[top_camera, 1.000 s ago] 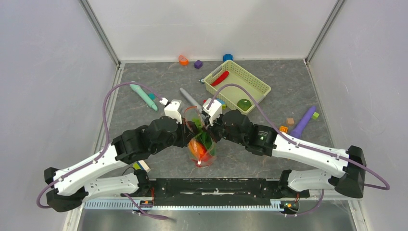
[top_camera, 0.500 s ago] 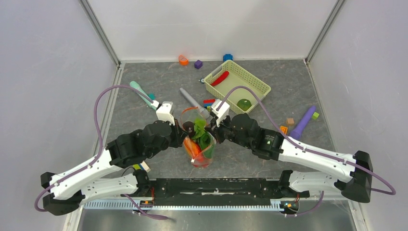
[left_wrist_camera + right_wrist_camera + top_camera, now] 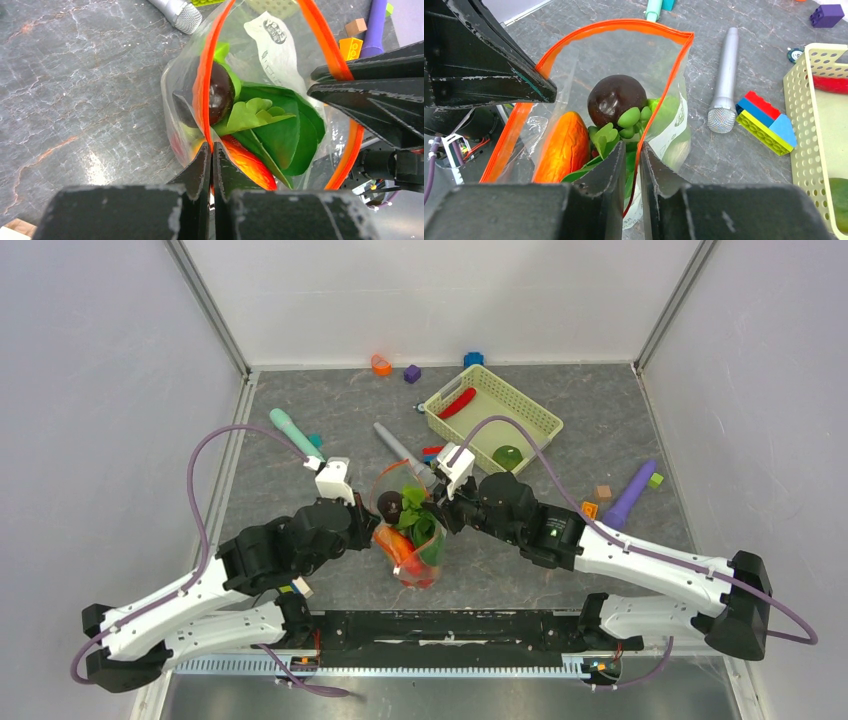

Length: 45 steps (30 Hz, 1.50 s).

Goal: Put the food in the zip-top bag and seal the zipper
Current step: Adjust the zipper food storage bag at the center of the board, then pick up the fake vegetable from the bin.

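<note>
zip-top bag (image 3: pixel 408 540) — standing at the middle of the desk's near edge | left end effector (image 3: pixel 210 159) — clamping the zipper | right end effector (image 3: pixel 638 152) — now opening, letting go of the zipper (image 3: pixel 621 23) | food (image 3: pixel 616 104) — sitting inside; sealing probably still pending

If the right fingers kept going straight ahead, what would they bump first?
Probably the green leafy food inside the zip-top bag, just ahead of the right fingers; the dark purple ball sits behind it. Depth is unclear.

a lab test cell: plain white walls (image 3: pixel 430 300) boxing in a grey tabletop (image 3: pixel 330 400).
</note>
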Available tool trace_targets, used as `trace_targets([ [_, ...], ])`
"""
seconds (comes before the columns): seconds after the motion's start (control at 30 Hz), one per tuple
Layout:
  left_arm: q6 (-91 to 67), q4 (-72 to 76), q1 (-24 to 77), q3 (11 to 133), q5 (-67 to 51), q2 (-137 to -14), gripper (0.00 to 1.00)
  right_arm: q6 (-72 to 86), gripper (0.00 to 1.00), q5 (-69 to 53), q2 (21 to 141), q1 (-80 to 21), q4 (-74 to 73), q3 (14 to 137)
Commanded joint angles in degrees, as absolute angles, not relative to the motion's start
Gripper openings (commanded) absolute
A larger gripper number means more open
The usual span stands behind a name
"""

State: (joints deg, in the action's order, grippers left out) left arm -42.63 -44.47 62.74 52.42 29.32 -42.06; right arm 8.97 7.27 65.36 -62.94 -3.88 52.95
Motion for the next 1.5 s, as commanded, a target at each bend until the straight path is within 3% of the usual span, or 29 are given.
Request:
trace_targets([
  [0.0, -45.17, -43.57, 62.76, 50.91, 31.68, -40.84, 0.02, 7.85, 0.23, 6.34, 65.2, -62.71, -0.67, 54.28],
  [0.13, -45.62, -42.85, 62.82, 49.58, 31.9, -40.15, 0.02, 7.61, 0.31, 5.62, 65.7, -62.44, -0.33, 54.51],
  [0.3, -45.44, -43.33, 62.81, 49.27, 32.46, -39.6, 0.02, 5.28, 0.59, 4.26, 65.5, -62.23, -0.4, 55.99],
  [0.47, -45.44, -43.4, 62.84, 48.7, 33.31, -38.66, 0.02, 1.52, 0.95, 2.32, 64.91, -62.06, -1.19, 58.05],
  [0.5, -45.37, -43.42, 62.83, 48.65, 33.31, -38.52, 0.02, 1.2, 0.98, 2.27, 64.68, -61.97, -1.7, 58.73],
  [0.9, -45.61, -43.2, 62.77, 48.18, 33.75, -38.04, 0.02, 0.52, 0.98, 14.4, 67.48, -53.14, -3.07, 68.14],
  [1.1, -45.13, -42.73, 62.84, 47.2, 33.85, -37.92, 0.02, 5.65, 0.98, 20.48, 79.62, -42.92, -3.88, 75.41],
  [1.3, -43.69, -41.93, 62.84, 48.19, 33.31, -37.28, 0.02, 16.05, 0.98, 10.72, 96.54, -30.17, -1.45, 83.46],
  [1.47, -42.51, -40.64, 62.78, 47.82, 33.48, -37.31, 0.02, 21.17, 0.96, 8.44, 109.76, -25.45, 4.85, 89.04],
])
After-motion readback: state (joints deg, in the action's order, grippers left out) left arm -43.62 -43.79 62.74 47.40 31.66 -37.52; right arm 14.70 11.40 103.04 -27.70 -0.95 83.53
